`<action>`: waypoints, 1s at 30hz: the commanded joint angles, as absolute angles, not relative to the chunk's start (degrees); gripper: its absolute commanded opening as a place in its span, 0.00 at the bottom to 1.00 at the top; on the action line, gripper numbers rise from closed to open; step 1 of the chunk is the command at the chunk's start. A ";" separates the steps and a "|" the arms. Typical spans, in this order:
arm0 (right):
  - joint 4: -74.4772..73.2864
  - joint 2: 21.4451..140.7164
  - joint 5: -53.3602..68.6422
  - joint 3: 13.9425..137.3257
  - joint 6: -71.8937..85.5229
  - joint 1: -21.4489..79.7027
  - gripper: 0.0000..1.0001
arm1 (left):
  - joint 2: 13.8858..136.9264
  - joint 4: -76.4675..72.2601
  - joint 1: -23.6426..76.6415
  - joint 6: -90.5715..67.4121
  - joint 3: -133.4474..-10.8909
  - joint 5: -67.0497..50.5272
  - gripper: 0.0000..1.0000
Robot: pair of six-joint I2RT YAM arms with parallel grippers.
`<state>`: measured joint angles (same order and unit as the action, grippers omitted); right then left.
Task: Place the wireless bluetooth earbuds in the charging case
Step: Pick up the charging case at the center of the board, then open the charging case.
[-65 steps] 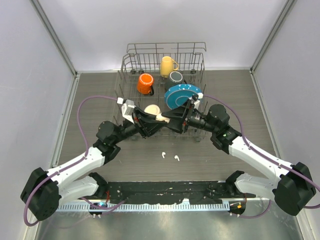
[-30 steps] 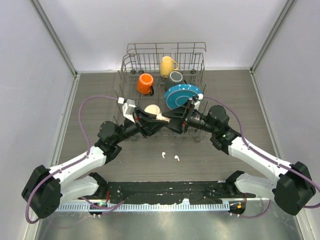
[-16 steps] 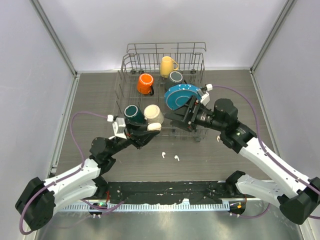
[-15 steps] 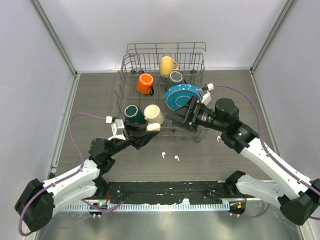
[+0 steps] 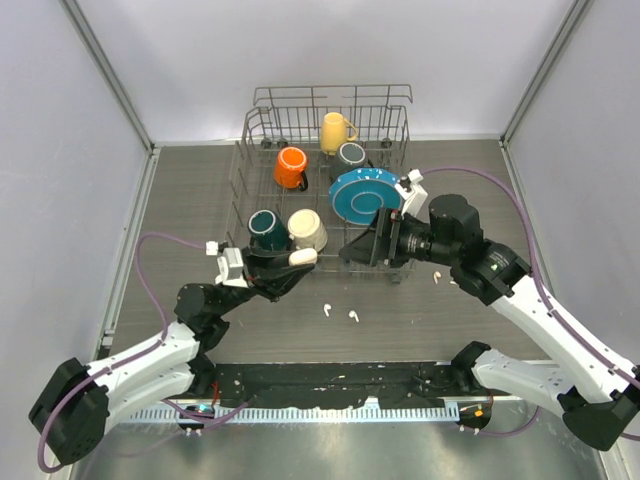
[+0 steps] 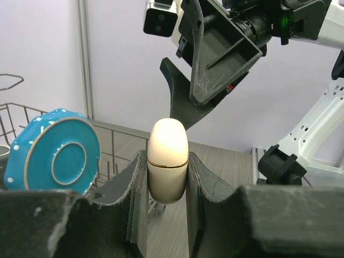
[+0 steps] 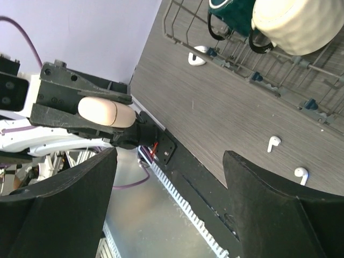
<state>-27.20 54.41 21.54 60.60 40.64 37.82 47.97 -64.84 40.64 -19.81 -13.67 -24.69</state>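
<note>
My left gripper [image 5: 298,258] is shut on the charging case [image 5: 304,256], a cream oval shell with a thin gold seam, lid closed. It stands upright between the pads [image 6: 135,188] in the left wrist view, where the case [image 6: 168,141] fills the middle. My right gripper [image 5: 365,250] hangs open and empty just right of it, above the rack's front edge; its jaws [image 7: 169,161] stand wide apart. Two white wireless bluetooth earbuds [image 5: 326,310] [image 5: 353,316] lie on the table below both grippers, also visible as earbuds [image 7: 274,143] [image 7: 300,174] in the right wrist view.
A wire dish rack [image 5: 250,130] at the back holds an orange mug [image 5: 291,167], a yellow mug [image 5: 335,131], a grey mug [image 5: 351,155], a teal plate [image 5: 365,192], a dark green mug [image 5: 266,227] and a cream mug [image 5: 306,229]. Another small white piece [image 5: 437,278] lies under my right arm.
My left arm has drawn back toward the near left, still holding the case. My right gripper opened, came off the case and withdrew to the right.
</note>
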 commanded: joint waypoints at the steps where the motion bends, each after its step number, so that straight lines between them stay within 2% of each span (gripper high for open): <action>1: -25.75 55.37 21.62 63.45 38.06 40.25 0.85 | 50.01 -73.29 40.87 -21.70 -13.36 -24.96 0.00; 13: -25.22 61.52 13.19 68.29 36.74 49.92 0.85 | 53.09 -74.89 40.78 -23.12 -14.85 -28.73 0.00; 30: -24.44 62.93 7.21 68.12 38.58 50.19 0.85 | 50.36 -68.38 40.78 -22.32 -17.58 -34.00 0.00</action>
